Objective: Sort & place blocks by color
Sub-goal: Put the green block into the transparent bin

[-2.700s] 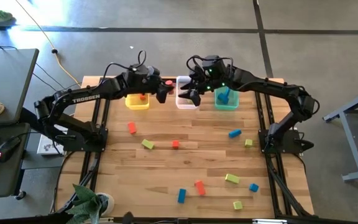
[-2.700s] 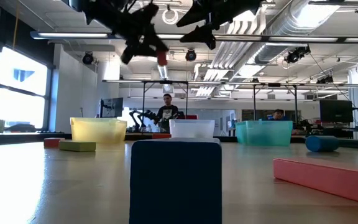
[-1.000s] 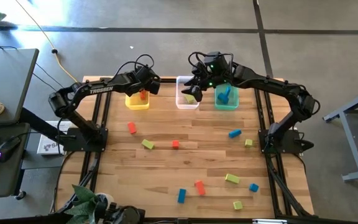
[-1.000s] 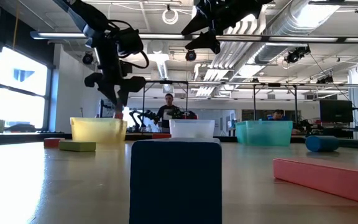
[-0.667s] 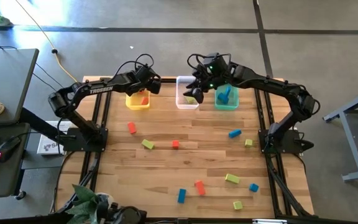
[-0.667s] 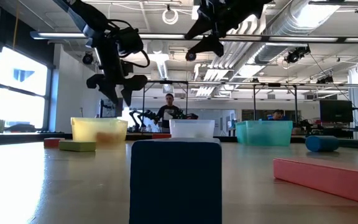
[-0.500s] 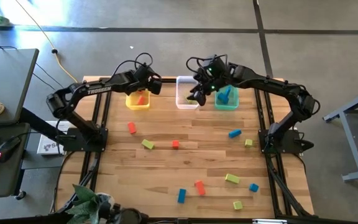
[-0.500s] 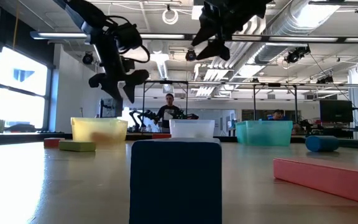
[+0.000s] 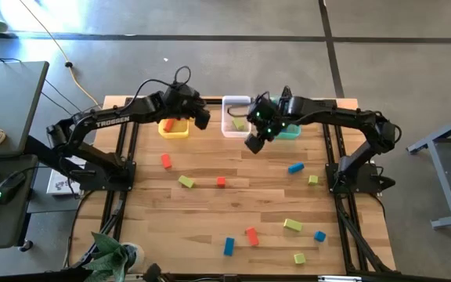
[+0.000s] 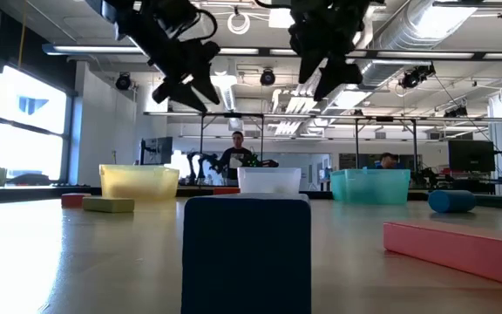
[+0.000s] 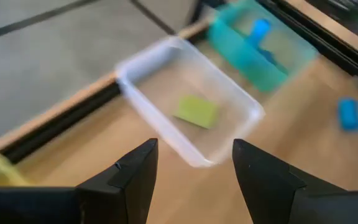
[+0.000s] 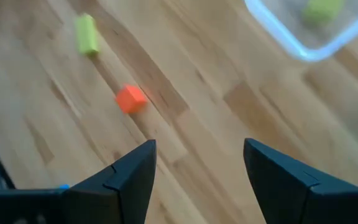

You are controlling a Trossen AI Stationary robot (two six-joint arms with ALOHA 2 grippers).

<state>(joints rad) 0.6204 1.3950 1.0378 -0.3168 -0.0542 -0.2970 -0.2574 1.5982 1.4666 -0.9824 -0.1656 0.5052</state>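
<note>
Both grippers hang open and empty above the far part of the table. My left gripper point(image 9: 203, 118) point(image 11: 194, 180) is between the yellow bin point(image 9: 175, 130) and the clear bin point(image 9: 233, 129). My right gripper point(image 9: 254, 142) point(image 12: 197, 180) hovers just on the near side of the clear bin. A yellow-green block point(image 11: 196, 112) lies in the clear bin, a blue block point(image 11: 258, 31) in the teal bin point(image 9: 290, 131), and red point(image 9: 168, 125) shows in the yellow bin. Below my right gripper lie a red cube point(image 12: 131, 98) and a yellow-green bar point(image 12: 87, 33).
Loose blocks lie on the wood: red point(image 9: 166, 160), yellow-green point(image 9: 186, 182), blue point(image 9: 295, 167), yellow-green point(image 9: 313, 179), and several more near the near edge, such as red point(image 9: 251, 236) and blue point(image 9: 229, 246). The table's middle is bare between them. People sit in the room beyond.
My left gripper let go of a red block, which dropped into the yellow bin. It then rose and swung right toward the clear bin. My right gripper moved from above the clear bin toward the near edge, staying open.
</note>
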